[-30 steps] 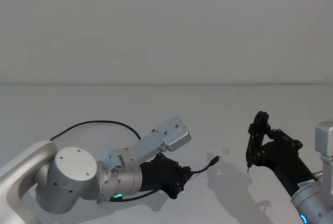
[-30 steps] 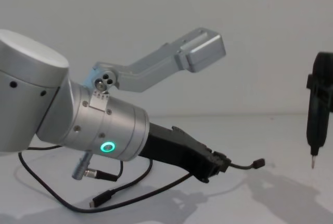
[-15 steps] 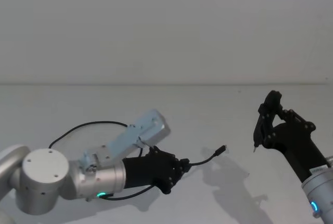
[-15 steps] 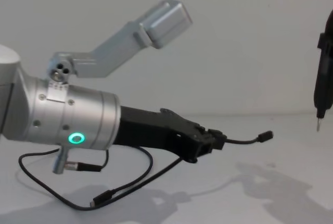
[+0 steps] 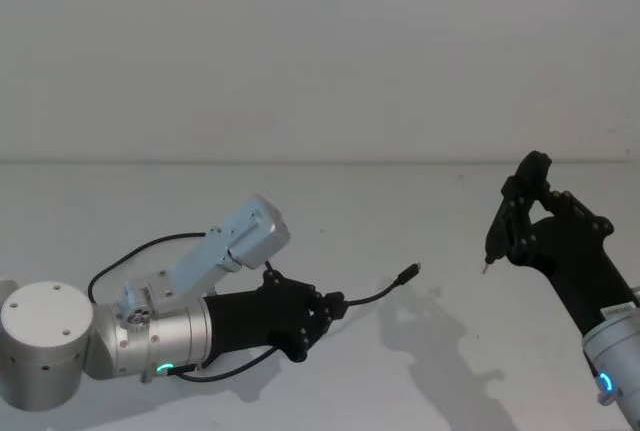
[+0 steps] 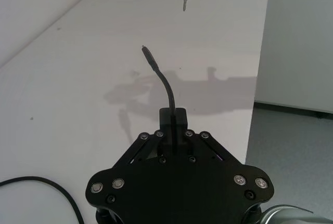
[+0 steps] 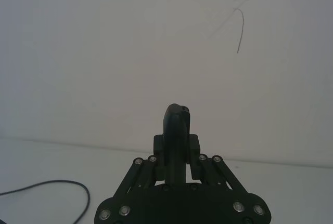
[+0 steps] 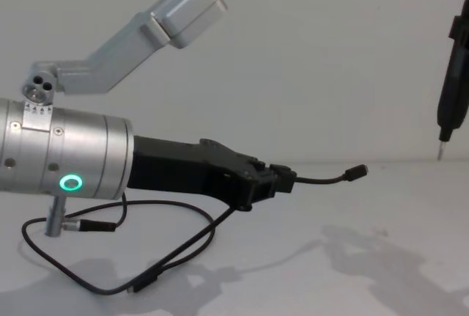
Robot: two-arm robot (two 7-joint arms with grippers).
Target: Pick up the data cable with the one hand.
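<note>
The data cable is thin and black; my left gripper is shut on it a short way behind one plug, which sticks out forward above the table. Behind the gripper, the cable hangs and loops on the table. The left wrist view shows the gripper clamped on the cable. In the chest view the gripper holds the plug clear of the surface. My right gripper hovers at the right, shut on a slender black tool with a thin metal tip.
The white table runs to a plain white wall. A short black lead with a silver connector hangs under my left wrist. The table's edge shows in the left wrist view.
My left gripper has drawn back to the left and risen, carrying the cable end higher off the table. The right gripper has risen and shifted slightly right.
</note>
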